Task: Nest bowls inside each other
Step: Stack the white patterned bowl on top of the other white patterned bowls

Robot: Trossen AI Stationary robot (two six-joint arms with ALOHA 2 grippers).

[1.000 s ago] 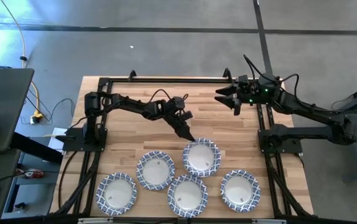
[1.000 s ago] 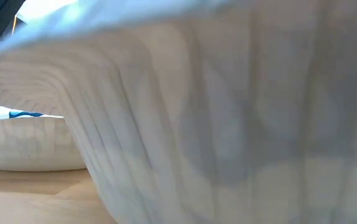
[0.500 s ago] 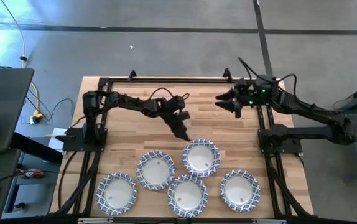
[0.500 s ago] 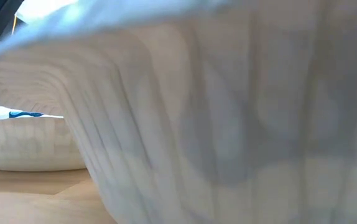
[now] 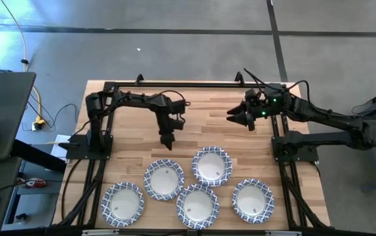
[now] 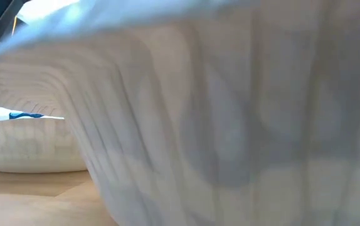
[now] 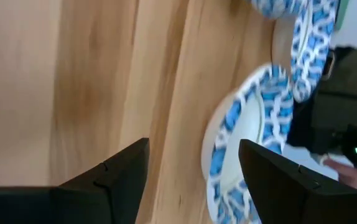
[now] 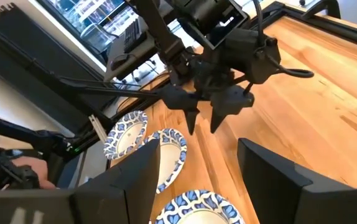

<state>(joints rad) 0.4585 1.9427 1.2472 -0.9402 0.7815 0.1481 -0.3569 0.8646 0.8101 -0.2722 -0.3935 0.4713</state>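
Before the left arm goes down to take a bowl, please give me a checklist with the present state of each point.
1. Left tool open and empty: ok, seen from the right wrist view.
2. Left tool above a bowl: not ok; it hangs over bare table, behind the second bowl from the left.
3. Right tool away from the bowls: ok; open, empty, at the table's far side.
4. Bowls upright: ok, five visible from above.
5. Bowls already nested: cannot tell.
6. Low view usable: not ok, a bowl wall fills it.
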